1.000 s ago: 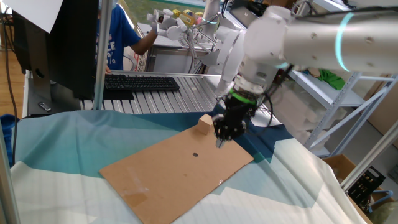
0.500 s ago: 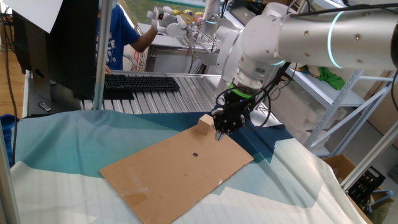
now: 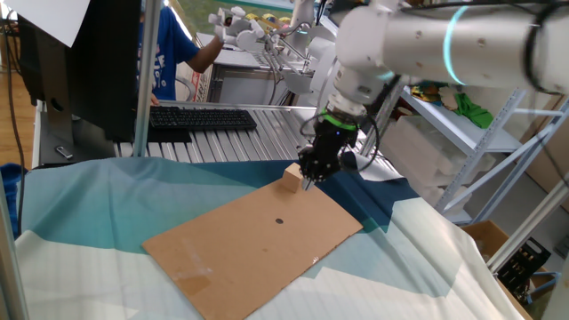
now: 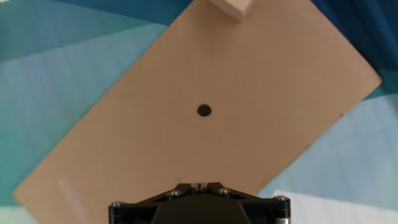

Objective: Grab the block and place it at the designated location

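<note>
A small light wooden block [image 3: 292, 178] stands at the far corner of a brown cardboard sheet [image 3: 240, 253]. In the hand view the block [image 4: 231, 7] is cut off by the top edge. A black dot [image 3: 279, 221] marks the middle of the sheet [image 4: 155, 149], and the hand view also shows the dot [image 4: 204, 111]. My gripper [image 3: 308, 185] hangs just right of the block, its fingers drawn together to a narrow tip with nothing in them. The gripper's black base [image 4: 199, 185] and closed fingers show in the hand view.
Blue and pale cloth [image 3: 80, 231] covers the table. Behind it run a ridged metal surface [image 3: 267, 142] and a black keyboard [image 3: 200, 118]. A person in blue [image 3: 169, 53] stands at the back left. A metal shelf [image 3: 480, 133] is at the right.
The gripper has moved slightly left and up, staying just right of the block. The block and the sheet have not moved.
</note>
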Motion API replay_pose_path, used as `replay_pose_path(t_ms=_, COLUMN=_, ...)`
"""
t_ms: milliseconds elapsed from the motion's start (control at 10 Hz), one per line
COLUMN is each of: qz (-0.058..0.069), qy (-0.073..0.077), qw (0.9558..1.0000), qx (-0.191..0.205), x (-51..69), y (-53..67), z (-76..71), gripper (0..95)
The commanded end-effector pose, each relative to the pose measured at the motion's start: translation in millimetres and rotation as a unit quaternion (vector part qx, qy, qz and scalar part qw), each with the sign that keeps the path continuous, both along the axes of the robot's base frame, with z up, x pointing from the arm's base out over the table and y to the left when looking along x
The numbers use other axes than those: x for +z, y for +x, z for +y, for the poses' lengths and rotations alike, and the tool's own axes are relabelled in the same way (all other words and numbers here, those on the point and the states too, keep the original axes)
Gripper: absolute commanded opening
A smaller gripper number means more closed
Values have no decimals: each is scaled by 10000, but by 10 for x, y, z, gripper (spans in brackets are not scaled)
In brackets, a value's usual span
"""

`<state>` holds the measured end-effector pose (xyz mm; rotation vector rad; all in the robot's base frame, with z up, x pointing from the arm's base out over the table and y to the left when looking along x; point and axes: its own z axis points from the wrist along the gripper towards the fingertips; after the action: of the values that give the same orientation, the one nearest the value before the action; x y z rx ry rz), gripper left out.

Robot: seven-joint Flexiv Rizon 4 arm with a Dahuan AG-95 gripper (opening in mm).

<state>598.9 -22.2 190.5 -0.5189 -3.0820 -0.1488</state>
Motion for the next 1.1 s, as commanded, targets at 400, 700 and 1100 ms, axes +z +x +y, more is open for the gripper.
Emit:
replay_pose_path(t_ms=400, qz=361, qy=56, qw=9993, qx=-71, x=6, y=-10, z=26, gripper=0)
replay_pose_path(t_ms=700, qz=287, qy=21, qw=9996, qx=-29, x=6, y=-10, z=26, gripper=0)
replay_pose_path(t_ms=1100, qz=102, qy=7, qw=9999, qx=89, x=6, y=-10, z=26, gripper=0)
